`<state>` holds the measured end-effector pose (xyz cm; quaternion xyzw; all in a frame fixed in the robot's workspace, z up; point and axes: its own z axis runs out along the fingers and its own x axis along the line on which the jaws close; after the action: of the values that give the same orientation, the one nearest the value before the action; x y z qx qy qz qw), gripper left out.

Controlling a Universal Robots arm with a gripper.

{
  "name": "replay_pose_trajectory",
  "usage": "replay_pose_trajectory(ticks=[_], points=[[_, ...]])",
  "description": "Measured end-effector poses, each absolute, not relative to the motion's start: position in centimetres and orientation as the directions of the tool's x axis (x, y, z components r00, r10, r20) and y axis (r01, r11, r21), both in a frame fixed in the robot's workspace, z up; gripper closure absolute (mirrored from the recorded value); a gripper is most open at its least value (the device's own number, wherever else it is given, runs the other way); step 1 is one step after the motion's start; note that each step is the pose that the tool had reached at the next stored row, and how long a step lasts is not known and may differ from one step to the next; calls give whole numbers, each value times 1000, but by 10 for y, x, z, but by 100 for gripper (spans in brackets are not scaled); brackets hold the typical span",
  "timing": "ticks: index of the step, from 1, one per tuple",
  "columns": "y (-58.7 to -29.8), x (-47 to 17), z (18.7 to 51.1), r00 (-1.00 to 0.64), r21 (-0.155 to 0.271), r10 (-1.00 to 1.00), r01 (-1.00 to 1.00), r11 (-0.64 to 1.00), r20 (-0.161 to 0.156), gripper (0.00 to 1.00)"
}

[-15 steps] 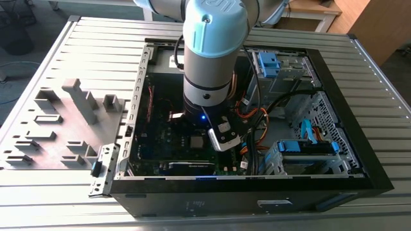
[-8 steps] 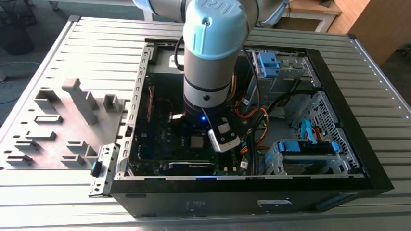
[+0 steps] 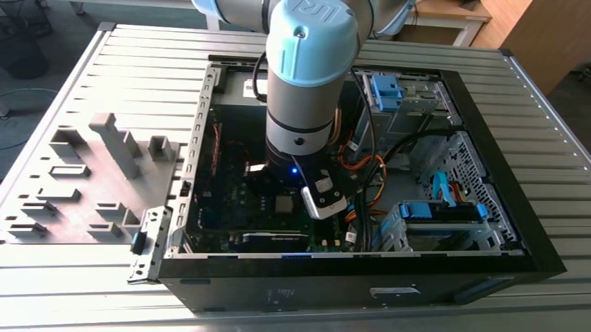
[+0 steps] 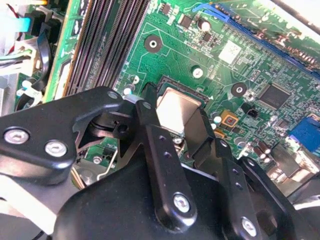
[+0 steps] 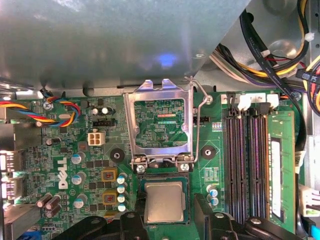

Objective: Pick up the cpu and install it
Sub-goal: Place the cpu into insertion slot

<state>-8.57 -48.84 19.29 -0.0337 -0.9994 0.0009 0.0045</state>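
My claw [image 5: 167, 212] hovers over the green motherboard [image 5: 220, 170], jaws spread and gripping nothing, straddling the cpu [image 5: 164, 201], which already lies flat in its socket, while the hinged metal frame [image 5: 130, 125] beside it stands raised, so clamping looks undone

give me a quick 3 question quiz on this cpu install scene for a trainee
1. True or false: the cpu is at the socket on the green motherboard.
2. The socket's metal retention frame is: A) shut over the cpu, B) swung open, clear of the cpu, C) lying outside the computer case.
3. Which thing is the gripper nearest to?

Key: 1 true; 2 B; 3 the cpu.
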Motion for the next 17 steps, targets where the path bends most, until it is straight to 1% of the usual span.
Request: replay_pose_trajectory(ticks=[11, 12, 13, 17], points=[[-488, -85, 193, -998, -2, 67, 67, 998, 9, 51], [-488, -85, 193, -998, -2, 67, 67, 998, 9, 50], [-488, -85, 193, -998, -2, 67, 67, 998, 9, 44], [-488, -85, 193, -998, -2, 67, 67, 998, 9, 44]])
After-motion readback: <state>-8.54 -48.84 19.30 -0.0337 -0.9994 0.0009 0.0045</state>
